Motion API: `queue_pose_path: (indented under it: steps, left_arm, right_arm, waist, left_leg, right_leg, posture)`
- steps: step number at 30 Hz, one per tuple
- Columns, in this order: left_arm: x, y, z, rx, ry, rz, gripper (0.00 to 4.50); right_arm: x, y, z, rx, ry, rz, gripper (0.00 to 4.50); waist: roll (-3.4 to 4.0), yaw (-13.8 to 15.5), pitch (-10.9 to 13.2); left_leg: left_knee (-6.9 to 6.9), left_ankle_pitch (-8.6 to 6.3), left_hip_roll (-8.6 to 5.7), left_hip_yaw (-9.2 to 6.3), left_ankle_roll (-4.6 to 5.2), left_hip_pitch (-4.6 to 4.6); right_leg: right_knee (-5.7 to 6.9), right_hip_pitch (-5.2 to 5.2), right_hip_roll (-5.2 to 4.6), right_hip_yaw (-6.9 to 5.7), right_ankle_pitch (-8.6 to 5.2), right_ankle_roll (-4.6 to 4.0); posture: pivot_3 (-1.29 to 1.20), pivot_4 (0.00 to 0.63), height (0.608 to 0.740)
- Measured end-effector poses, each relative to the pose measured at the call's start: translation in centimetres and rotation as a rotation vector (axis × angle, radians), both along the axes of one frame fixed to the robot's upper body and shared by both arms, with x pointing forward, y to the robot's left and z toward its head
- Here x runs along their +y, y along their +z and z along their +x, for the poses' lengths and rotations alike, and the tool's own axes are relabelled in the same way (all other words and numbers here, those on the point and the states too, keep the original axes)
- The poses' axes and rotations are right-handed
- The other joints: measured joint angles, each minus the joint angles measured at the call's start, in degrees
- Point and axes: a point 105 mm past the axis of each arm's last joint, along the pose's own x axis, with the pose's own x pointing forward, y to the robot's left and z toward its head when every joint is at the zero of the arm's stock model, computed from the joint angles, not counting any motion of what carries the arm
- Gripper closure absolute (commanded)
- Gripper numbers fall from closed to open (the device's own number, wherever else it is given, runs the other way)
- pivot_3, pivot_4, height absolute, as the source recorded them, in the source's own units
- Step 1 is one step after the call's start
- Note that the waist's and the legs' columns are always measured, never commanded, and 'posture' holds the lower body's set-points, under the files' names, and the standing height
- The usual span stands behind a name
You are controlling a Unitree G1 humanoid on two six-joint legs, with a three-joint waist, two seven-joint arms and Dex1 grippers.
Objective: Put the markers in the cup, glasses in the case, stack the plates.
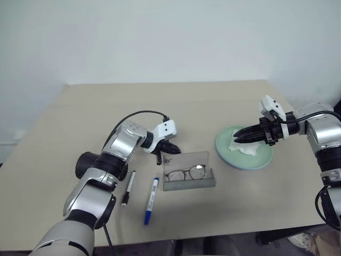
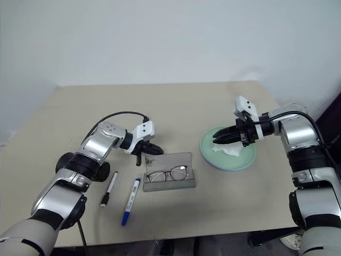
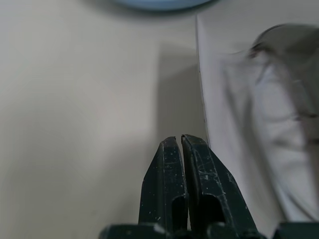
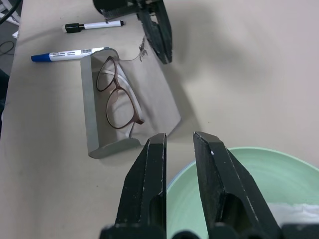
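Left eye view: beige tabletop [image 1: 176,101] w/ both arms over it.
Left pincer [image 1: 171,147]: black fingers pressed together, nothing between them; tip sits at the rear left corner of the case lid, touching or just above it, can't tell which.
Right pincer [image 1: 241,136]: fingers a small way apart, parallel, nothing gripped; hangs over the near-left part of the green plate, by the tissue.
Case [image 1: 188,172]: grey oblong fabric-textured glasses box, open, lid flat toward the back, low front wall toward the robot.
Glasses [image 1: 185,172]: thin dark-rimmed round-lens spectacles lying inside the case, against the front wall, arms folded.
Markers: short white pen w/ black cap [image 1: 128,188] lies left of the case; longer white pen w/ blue cap & blue label [image 1: 152,200] between it and the case; both flat on the tabletop, apart from each other.
Plates: mint green round plastic plate [image 1: 244,148] right of the case, w/ crumpled white tissue [image 1: 246,146] on it; light blue rim [image 3: 159,4] seen at edge of left wrist view.
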Motion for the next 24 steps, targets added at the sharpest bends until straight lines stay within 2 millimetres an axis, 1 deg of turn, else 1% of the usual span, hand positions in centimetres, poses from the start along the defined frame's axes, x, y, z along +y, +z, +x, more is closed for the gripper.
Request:
queue_pose_path:
  steps: [5,8,10,12,15,20,24]
  left_arm:
    - [-0.4,0.6,-1.6,0.038,-0.063,-0.016,4.45]
    - [0.2,1.2,-3.1,0.053,-0.124,0.019,4.45]
    - [0.7,0.9,-4.1,0.068,-0.155,0.056,4.45]
    - [1.0,0.1,-5.5,0.098,-0.191,0.094,4.45]
    - [1.1,-0.6,-7.1,0.115,-0.231,0.122,4.45]
    - [1.0,-0.6,-7.9,0.103,-0.236,0.133,4.45]
    - [1.0,-0.6,-7.8,0.099,-0.218,0.127,4.45]
  right_arm:
    - [0.0,0.0,0.0,0.0,-0.001,-0.002,3.56]
    - [0.1,-0.1,0.0,0.0,0.0,-0.002,3.56]
    - [0.1,-0.1,0.0,0.0,0.0,-0.001,3.56]
    - [0.1,-0.1,0.0,-0.001,0.0,-0.001,3.56]
    - [0.1,-0.1,0.1,-0.001,0.0,0.0,3.56]
    - [0.2,-0.1,0.1,-0.004,0.004,0.002,3.56]
    - [0.2,-0.2,0.1,-0.005,0.005,0.003,3.56]
  waist:
    - [0.0,0.0,0.0]
    - [0.01,0.0,0.0]
    - [0.02,0.0,0.0]
    - [0.03,0.0,0.0]
    - [0.03,0.0,0.0]
    - [0.04,0.0,0.0]
    - [0.05,0.0,0.0]
  left_leg:
    - [0.02,0.0,0.02,0.0,0.0,0.01]
    - [0.0,0.0,0.01,0.01,0.0,0.02]
    - [-0.02,0.0,0.01,0.0,0.0,0.03]
    - [-0.03,0.0,0.01,0.0,-0.01,0.04]
    - [-0.03,0.0,0.02,0.0,-0.01,0.05]
    - [-0.02,0.0,0.01,0.0,-0.01,0.09]
    - [-0.02,0.0,0.01,0.0,-0.01,0.11]
  right_leg:
    - [0.02,0.0,0.01,-0.01,-0.02,0.03]
    - [0.01,0.0,0.01,0.01,-0.03,0.02]
    - [0.01,0.0,0.02,0.02,-0.03,0.01]
    - [0.01,-0.02,0.02,0.02,-0.03,0.0]
    - [0.01,0.0,0.02,0.02,-0.05,0.01]
    - [0.01,0.04,0.01,0.04,-0.25,0.11]
    - [0.01,0.06,0.02,0.03,-0.26,0.11]
  posture:
    - [0.0,0.0,0.735]
    - [0.0,0.0,0.735]
    - [0.0,0.0,0.735]
    - [0.0,0.0,0.735]
    - [0.0,0.0,0.735]
    - [0.0,0.0,0.735]
    - [0.0,0.0,0.735]
